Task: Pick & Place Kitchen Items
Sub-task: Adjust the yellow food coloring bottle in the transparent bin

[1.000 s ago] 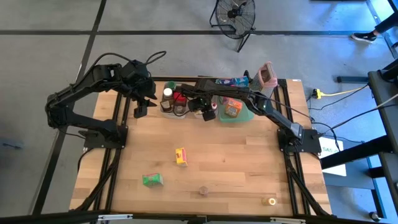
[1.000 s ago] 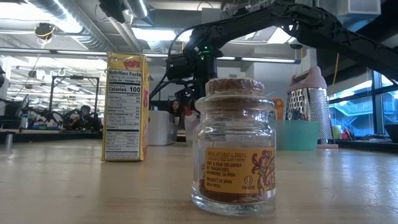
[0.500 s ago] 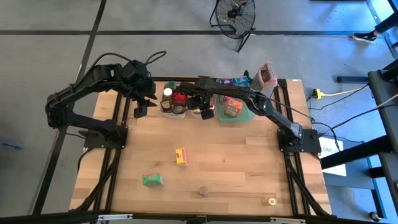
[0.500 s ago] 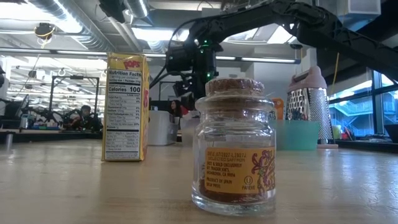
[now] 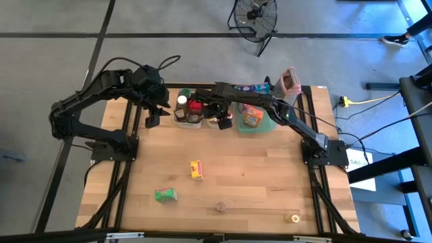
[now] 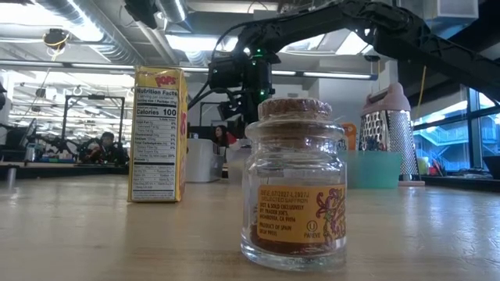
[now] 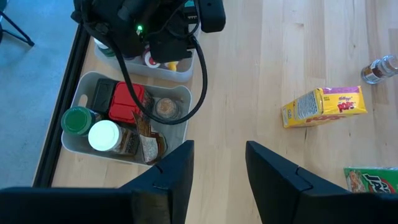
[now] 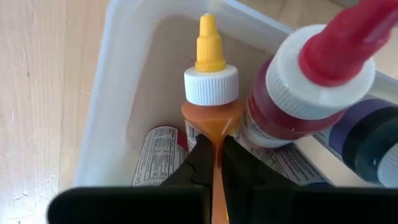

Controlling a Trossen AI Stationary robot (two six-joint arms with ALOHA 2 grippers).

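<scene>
A small orange squeeze bottle [image 8: 211,87] with a white cap and a yellow nozzle is in my right gripper [image 8: 216,146], which is shut on it and points down over a clear tub [image 8: 115,81] at the table's far side [image 5: 223,121]. In that tub are a red bottle [image 8: 311,93], a dark blue one [image 8: 367,137] and a labelled bottle lying flat [image 8: 158,152]. My left gripper [image 7: 219,155] hangs open above the table's far left [image 5: 154,119], touching nothing. On the bare wood lie a yellow box [image 5: 196,169], a green box [image 5: 165,195] and two small jars [image 5: 221,206] [image 5: 291,218]. My right gripper pinches the bottle's orange body [image 8: 214,127] between its two fingers, just behind the white cap. The body narrows where the fingers close on it. The fingers come from above and the nozzle points away from them. Whether the bottle rests on the tub's floor, I cannot tell.
A second clear tub [image 7: 81,99] beside it holds green-capped and white-capped bottles, a red box and a jar. A green tray [image 5: 260,123] and a metal grater [image 5: 290,81] stand at the far right. The cork-lidded jar [image 6: 295,183] and yellow box [image 6: 158,133] fill the low view.
My right gripper has risen a little over the tub, still shut on the orange bottle.
</scene>
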